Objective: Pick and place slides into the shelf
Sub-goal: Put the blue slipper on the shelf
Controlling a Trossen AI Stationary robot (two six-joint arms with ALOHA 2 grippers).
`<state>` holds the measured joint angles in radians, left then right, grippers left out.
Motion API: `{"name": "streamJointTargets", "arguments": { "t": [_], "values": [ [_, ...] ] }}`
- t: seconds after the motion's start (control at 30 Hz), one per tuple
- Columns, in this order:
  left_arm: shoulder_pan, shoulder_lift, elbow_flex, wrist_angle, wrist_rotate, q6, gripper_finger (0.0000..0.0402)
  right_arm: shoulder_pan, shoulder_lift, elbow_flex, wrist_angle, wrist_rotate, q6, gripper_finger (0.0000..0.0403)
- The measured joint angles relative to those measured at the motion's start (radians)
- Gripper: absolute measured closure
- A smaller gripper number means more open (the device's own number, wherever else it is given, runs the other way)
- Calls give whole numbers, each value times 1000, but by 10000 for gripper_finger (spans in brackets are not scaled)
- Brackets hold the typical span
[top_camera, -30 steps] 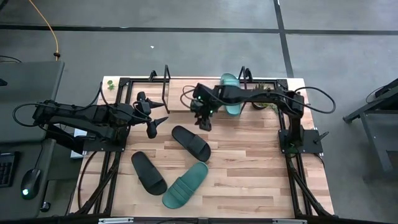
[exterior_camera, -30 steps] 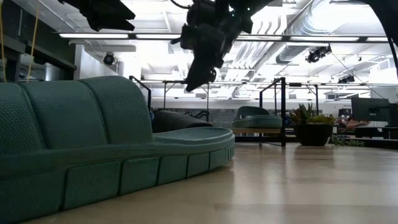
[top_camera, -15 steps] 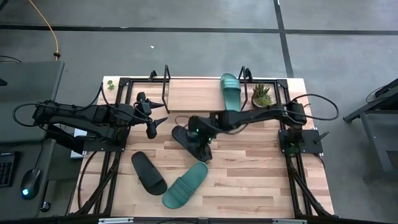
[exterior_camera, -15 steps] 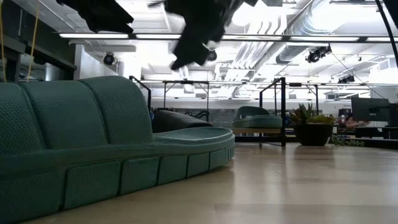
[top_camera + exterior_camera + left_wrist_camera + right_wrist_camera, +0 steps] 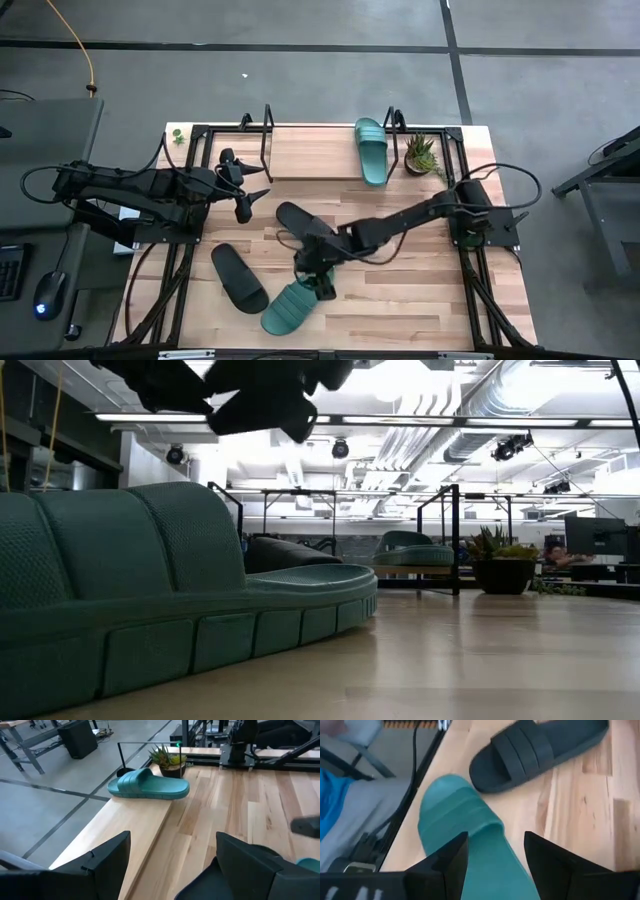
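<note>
The right hand [image 5: 316, 281], fingers spread and gripping nothing, hovers directly over the teal slide [image 5: 292, 302] on the surface [image 5: 420, 300], with one black slide [image 5: 238, 277] just beyond it. The left hand [image 5: 250, 200] waits released, right beside the shelf [image 5: 310, 152], where another teal slide [image 5: 370, 150] lies.

Arms: two, dark, slim jointed links.
Cables: black, looping beside each base.
Left gripper [image 5: 170, 865] fingers: matte black, angular wedges.
Right gripper [image 5: 495, 862] fingers: same black wedges.
</note>
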<state>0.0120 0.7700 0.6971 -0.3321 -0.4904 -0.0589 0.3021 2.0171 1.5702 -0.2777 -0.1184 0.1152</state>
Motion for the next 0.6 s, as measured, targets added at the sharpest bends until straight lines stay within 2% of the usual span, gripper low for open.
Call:
{"name": "streamJointTargets", "arguments": {
  "t": [0.17, 0.37, 0.5, 0.6],
  "values": [
    [0, 0, 0, 0, 0, 1, 128, 23, -7, -165, 273, -22, 81, 219],
    [1, 0, 0, 20, 0, 2, 128, 20, -10, -283, 488, -92, 221, 219],
    [1, 0, 0, 39, 0, 2, 128, 36, -10, -311, 511, -152, 254, 219],
    [1, 0, 0, 39, 0, 2, 128, 45, -6, -311, 489, -143, 273, 219]
  ]
}}
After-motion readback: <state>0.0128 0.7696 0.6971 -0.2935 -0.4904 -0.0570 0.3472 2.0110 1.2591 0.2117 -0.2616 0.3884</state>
